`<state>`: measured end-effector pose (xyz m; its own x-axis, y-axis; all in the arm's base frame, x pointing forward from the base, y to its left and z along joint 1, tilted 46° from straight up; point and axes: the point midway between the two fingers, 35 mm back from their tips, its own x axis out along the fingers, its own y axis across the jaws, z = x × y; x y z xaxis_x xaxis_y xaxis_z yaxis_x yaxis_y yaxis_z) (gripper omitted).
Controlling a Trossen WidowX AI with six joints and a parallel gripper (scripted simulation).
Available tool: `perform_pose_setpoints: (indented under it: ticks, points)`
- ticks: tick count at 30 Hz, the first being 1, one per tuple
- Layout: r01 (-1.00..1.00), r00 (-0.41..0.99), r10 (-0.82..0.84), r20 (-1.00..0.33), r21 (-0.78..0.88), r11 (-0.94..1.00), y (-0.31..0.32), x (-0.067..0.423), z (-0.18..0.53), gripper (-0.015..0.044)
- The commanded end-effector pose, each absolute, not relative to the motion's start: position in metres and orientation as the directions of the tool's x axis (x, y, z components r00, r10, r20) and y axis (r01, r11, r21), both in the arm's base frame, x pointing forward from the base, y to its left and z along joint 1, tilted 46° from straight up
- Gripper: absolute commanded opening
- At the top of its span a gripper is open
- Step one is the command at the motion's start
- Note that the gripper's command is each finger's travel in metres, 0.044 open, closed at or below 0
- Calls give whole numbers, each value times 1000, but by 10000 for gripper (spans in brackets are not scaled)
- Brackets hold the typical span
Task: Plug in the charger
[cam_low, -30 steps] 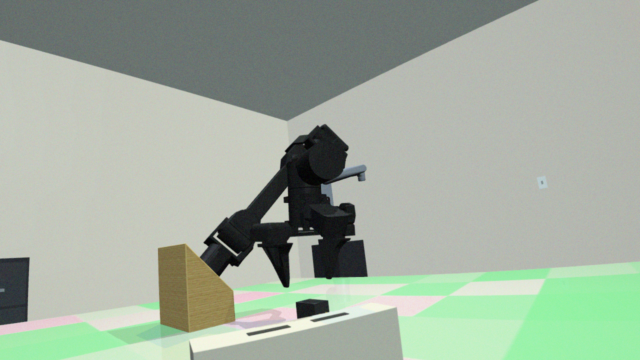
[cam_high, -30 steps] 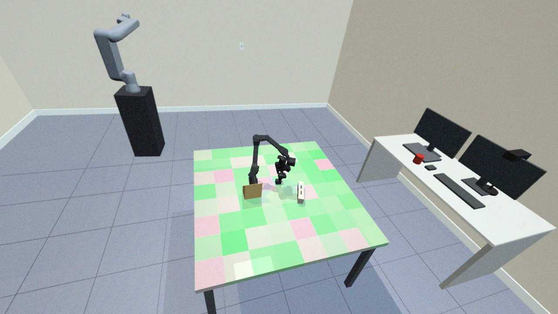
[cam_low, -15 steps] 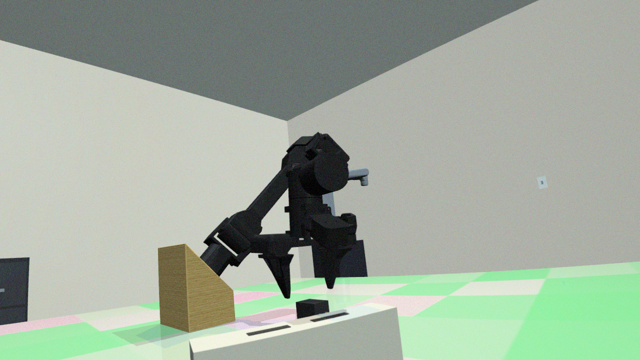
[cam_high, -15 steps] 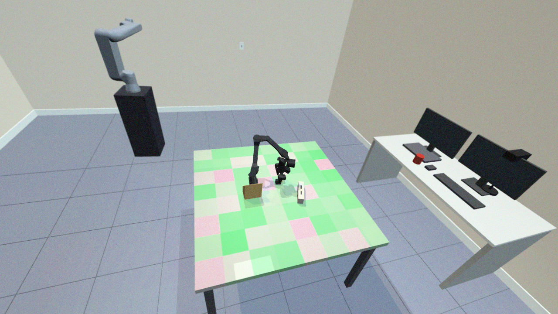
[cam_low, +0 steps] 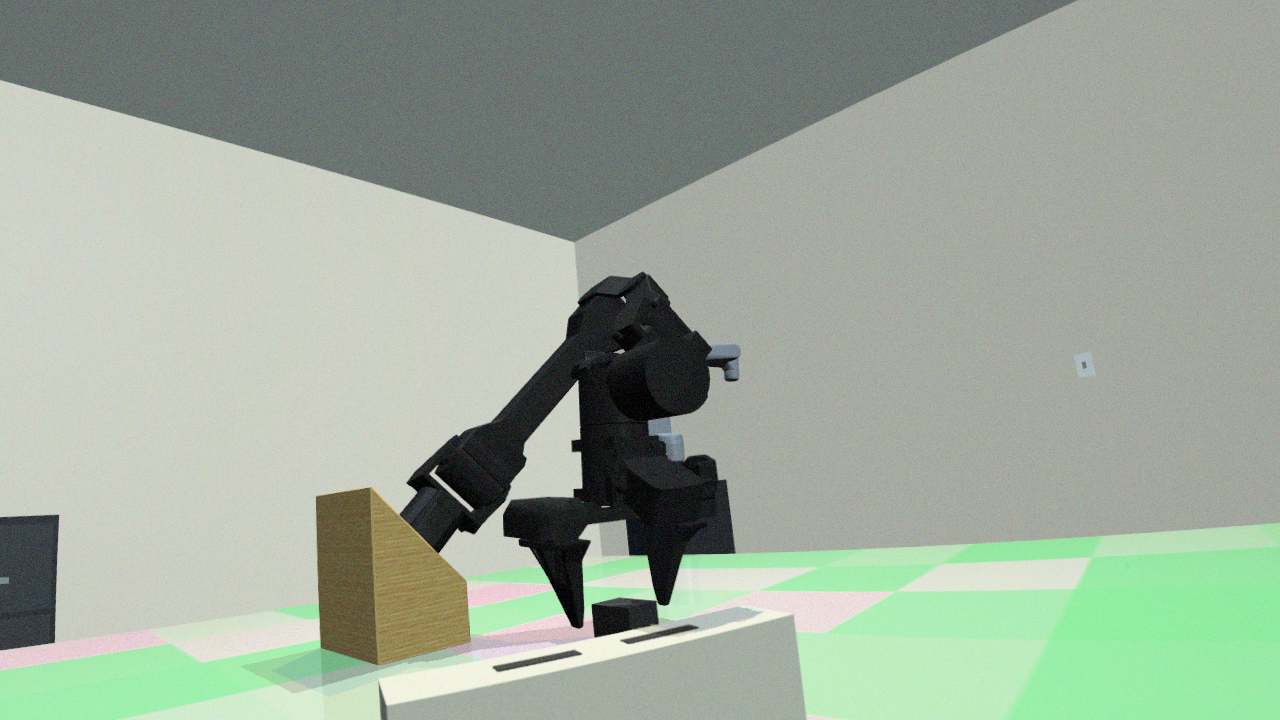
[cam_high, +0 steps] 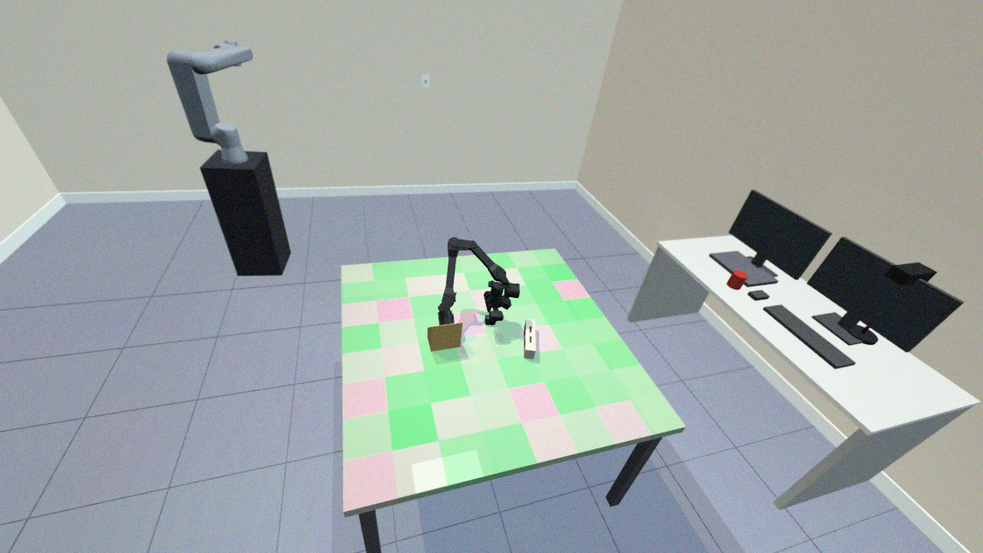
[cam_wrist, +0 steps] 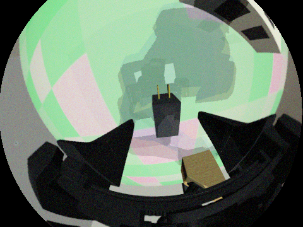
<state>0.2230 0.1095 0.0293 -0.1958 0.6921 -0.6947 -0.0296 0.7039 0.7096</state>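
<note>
The black charger [cam_high: 490, 319] [cam_low: 617, 617] [cam_wrist: 167, 121] lies on the table. Its two brass prongs [cam_wrist: 168, 91] point toward the top of the wrist view. My gripper [cam_low: 620, 613] [cam_wrist: 166, 118] is open and empty, pointing down, with its fingertips on either side of the charger in the wrist view. How far the tips are above the table is hard to tell. The white power strip [cam_high: 529, 353] [cam_low: 608, 685] [cam_wrist: 266, 47] stands beside the charger, at the upper right in the wrist view. Two dark outlet slots [cam_low: 537, 660] show on its top in the exterior view.
A wooden block [cam_high: 445, 338] [cam_low: 347, 573] [cam_wrist: 204, 167] with a sloped face stands near the arm's base. The checkered table [cam_high: 474, 405] carries everything. A grey arm [cam_high: 192, 96] on a black pedestal and a white desk [cam_high: 886, 405] with monitors stand away from the table.
</note>
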Motion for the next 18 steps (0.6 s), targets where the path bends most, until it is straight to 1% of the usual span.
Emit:
perform_pose_setpoints:
  ticks: [1, 12, 18]
  points:
    - [-23, -195, 695, -692, 712, 702, 115, 222, 24, 440]
    - [-23, -196, 697, -690, 713, 700, 125, 219, 15, 440]
    - [-30, -198, 693, -693, 711, 702, 122, 219, 17, 282]
